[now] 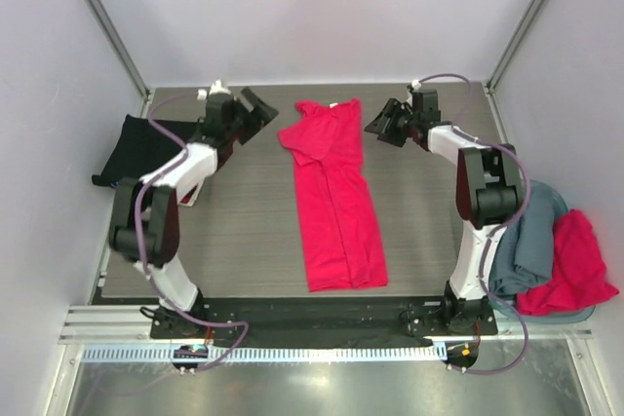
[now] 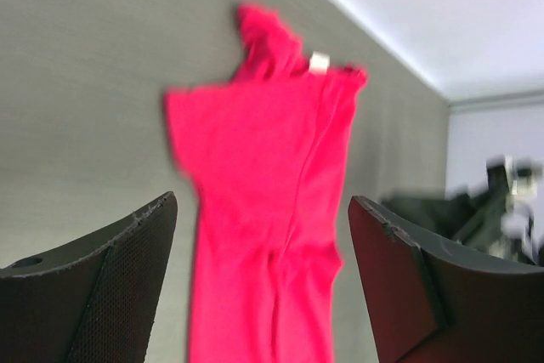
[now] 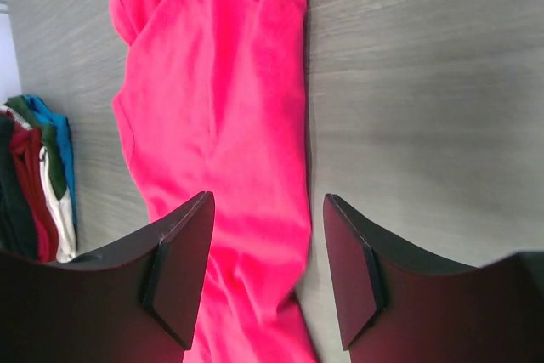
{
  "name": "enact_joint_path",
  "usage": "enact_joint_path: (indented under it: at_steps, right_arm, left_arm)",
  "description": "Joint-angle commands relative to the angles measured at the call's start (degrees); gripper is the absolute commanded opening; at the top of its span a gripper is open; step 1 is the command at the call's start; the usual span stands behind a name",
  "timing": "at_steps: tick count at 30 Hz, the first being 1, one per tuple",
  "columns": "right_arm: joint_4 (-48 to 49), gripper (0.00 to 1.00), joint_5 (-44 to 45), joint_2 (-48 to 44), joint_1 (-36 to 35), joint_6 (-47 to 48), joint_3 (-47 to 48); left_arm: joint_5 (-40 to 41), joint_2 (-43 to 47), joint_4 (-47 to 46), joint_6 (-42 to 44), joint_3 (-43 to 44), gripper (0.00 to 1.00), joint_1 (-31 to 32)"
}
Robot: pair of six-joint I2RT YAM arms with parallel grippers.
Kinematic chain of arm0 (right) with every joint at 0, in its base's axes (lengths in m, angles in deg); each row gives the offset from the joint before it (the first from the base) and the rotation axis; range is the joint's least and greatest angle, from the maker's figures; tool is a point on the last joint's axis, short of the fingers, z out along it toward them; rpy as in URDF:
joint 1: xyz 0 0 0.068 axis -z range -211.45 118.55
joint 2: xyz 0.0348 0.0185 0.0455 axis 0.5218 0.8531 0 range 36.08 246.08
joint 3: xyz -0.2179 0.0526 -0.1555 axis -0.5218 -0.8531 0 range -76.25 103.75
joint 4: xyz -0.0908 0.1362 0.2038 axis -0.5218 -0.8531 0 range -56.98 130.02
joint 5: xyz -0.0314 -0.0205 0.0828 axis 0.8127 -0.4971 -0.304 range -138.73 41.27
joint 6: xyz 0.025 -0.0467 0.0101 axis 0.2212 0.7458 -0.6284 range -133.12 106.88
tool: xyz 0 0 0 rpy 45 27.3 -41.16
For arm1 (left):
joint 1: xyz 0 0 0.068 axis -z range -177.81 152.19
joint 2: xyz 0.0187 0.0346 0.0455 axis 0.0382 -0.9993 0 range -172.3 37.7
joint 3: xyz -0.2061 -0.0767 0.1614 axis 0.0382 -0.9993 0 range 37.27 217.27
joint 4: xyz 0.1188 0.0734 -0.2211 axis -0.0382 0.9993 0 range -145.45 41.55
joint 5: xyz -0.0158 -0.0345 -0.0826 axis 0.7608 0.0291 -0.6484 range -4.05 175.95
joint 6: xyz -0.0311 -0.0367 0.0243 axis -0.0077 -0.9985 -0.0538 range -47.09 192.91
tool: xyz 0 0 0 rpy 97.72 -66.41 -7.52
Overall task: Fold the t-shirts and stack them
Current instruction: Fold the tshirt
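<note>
A bright pinkish-red t-shirt (image 1: pixel 334 197) lies in the table's middle, folded lengthwise into a long strip, neck at the far end. It also shows in the left wrist view (image 2: pixel 263 210), with its white neck label (image 2: pixel 319 62), and in the right wrist view (image 3: pixel 221 142). My left gripper (image 1: pixel 255 110) is open and empty, left of the shirt's neck end. My right gripper (image 1: pixel 380 124) is open and empty, right of the neck end. A black t-shirt (image 1: pixel 136 148) lies at the table's left edge. A grey-blue shirt (image 1: pixel 526 241) and a red one (image 1: pixel 575 265) are heaped at the right.
The grey wood-grain table (image 1: pixel 234 231) is bounded by white walls and metal posts. Several folded coloured shirts (image 3: pixel 38 176) show at the left edge of the right wrist view. The arm bases (image 1: pixel 175 304) stand at the near edge.
</note>
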Motion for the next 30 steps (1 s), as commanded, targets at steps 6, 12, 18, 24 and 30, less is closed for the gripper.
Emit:
enact_joint_path:
  at_steps: [6,12,18,24,30]
  right_arm:
    - [3.9,0.59,-9.1,15.0,0.8,-5.5,17.7]
    - [1.7,0.58,-7.2,22.4,1.0,-6.5,27.2]
    - [-1.1,0.55,-8.3,28.7,0.9,-7.8,34.3]
    - [-2.9,0.47,-9.0,34.2,1.0,-9.1,41.9]
    - [-2.6,0.37,-10.5,38.7,0.9,-12.1,46.5]
  left_arm:
    - [-2.5,15.9,-2.2,-0.3,-19.2,0.82,1.7]
    - [-0.8,22.5,1.7,-0.2,-25.7,0.82,9.8]
    - [0.5,27.8,6.6,-0.8,-31.2,0.81,17.9]
    - [-0.3,33.0,9.2,-5.0,-40.8,0.75,24.9]
    - [4.6,34.0,10.1,-13.3,-46.1,0.74,40.3]
